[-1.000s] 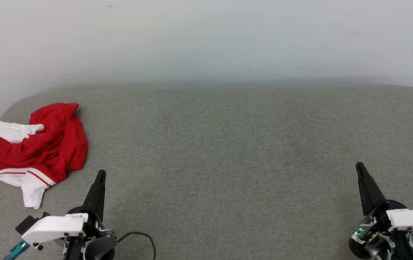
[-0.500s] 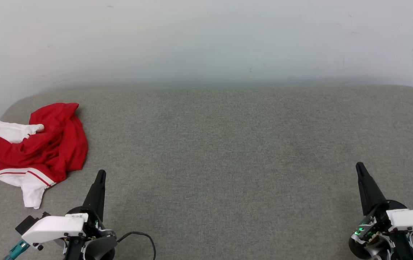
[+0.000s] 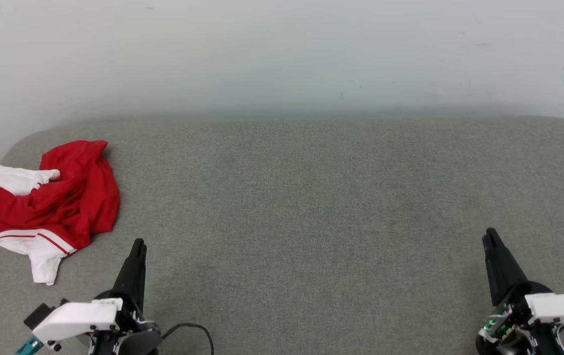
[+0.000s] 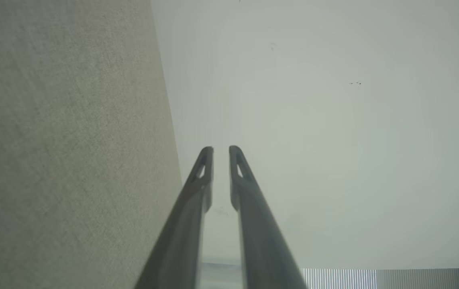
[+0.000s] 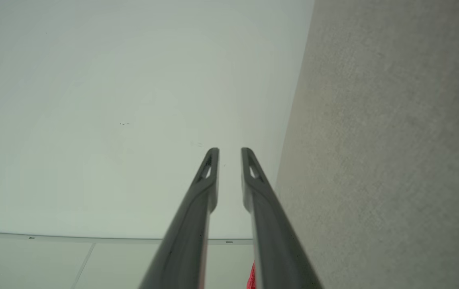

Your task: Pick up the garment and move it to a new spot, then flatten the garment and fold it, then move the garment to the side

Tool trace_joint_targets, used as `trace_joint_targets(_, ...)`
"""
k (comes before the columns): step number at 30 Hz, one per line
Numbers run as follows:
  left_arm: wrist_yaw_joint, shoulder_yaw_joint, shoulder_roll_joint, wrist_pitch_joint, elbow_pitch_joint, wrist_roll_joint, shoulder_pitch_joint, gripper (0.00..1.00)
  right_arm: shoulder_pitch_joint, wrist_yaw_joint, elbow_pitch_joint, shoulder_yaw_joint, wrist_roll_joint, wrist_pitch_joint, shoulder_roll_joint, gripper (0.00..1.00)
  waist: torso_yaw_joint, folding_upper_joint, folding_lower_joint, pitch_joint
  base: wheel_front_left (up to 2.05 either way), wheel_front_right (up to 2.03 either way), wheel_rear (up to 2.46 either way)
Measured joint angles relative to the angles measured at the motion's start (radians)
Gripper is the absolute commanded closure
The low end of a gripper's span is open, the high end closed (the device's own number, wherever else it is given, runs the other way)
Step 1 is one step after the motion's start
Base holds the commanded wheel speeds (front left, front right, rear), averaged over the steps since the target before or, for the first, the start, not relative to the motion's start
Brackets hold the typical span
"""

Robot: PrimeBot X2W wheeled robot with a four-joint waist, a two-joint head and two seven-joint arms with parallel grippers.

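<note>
shirt [image 3: 79, 197]: red tee with white sleeves, bunched in a heap at the far left of the grey fabric-covered worktop [image 3: 311, 222], right by its left edge
left hand [image 3: 138, 243]: low at the near left, fingers pressed almost together with just a slit between, nothing in them. It's near the shirt but not touching
right hand [image 3: 490, 234]: near-right corner, same deal, pressed together and empty, well apart from the shirt
stage: looks like step 1 hasn't started, the shirt isn't picked up yet
how it'll handle: soft, light and floppy imo. It won't hold a shape, it'll droop off whatever point you pinch and probably drag a bit on that cloth top
where to grab: I'd go for a raised red fold on top of the heap, or the sleeve [image 3: 45, 261] poking out at the near side
for flattening: 2 hands on 2 corners, but the hem is buried, can't tell where
risk: nipping the worktop cover along with the shirt, or catching only 1 thin layer that slips
</note>
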Motion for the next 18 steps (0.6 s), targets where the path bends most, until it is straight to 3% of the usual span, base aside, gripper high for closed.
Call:
trace_joint_targets(9, 0.0, -0.008, -0.003, -0.025, 0.023, 0.019, 0.041, 0.0, 0.044, 0.0, 0.035, -0.001, -0.026, -0.026, 0.001, 0.0, 0.0, 0.0, 0.0, 0.001, 0.0, 0.0, 0.0)
trace_joint_targets(18, 0.018, 0.011, -0.003, -0.067, -0.009, 0.151, 0.041, 0.0, 0.046, 0.0, -0.004, -0.02, -0.169, -0.068, 0.002, 0.0, 0.0, 0.0, 0.0, 0.002, 0.0, 0.0, 0.0)
